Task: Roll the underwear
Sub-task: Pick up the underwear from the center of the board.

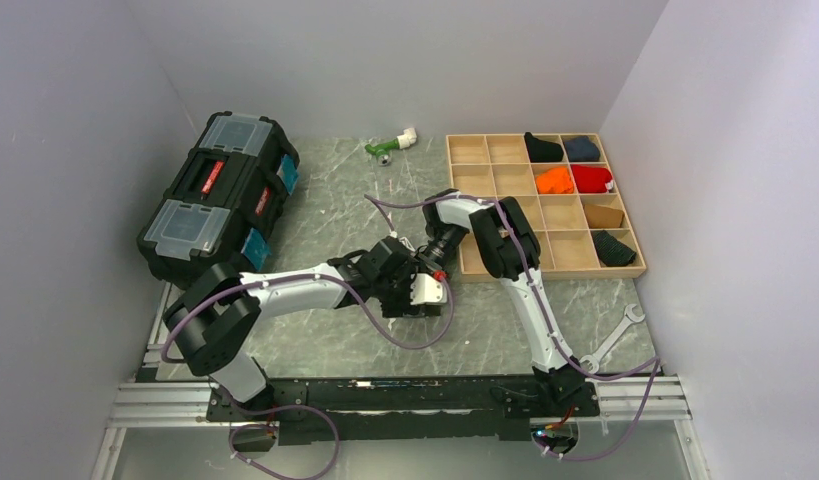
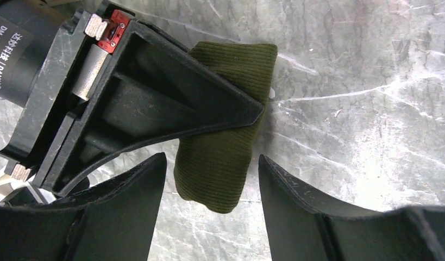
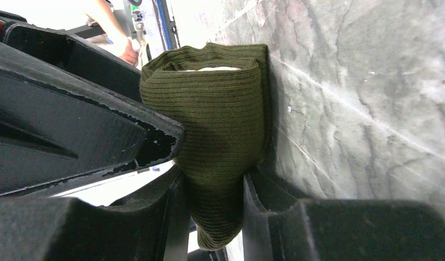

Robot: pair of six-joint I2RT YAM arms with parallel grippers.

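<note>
The underwear point(image 3: 220, 125) is a tight olive-green ribbed roll with a sliver of cream showing at its top end. My right gripper point(image 3: 215, 212) is shut on it, one finger pressed against each side, holding it close to the marble table. In the left wrist view the underwear point(image 2: 223, 163) hangs between the fingers of my left gripper point(image 2: 212, 185), which is open with a gap on both sides. A right gripper finger point(image 2: 171, 103) crosses the roll there. From above, both grippers meet mid-table point(image 1: 430, 278) and hide the roll.
A wooden tray point(image 1: 515, 215) with cells stands at the back right, holding black, blue, orange, red and brown cloth rolls. A black toolbox point(image 1: 220, 195) sits at the left. A wrench point(image 1: 615, 338) lies at the front right, and a green-white object point(image 1: 390, 145) at the back.
</note>
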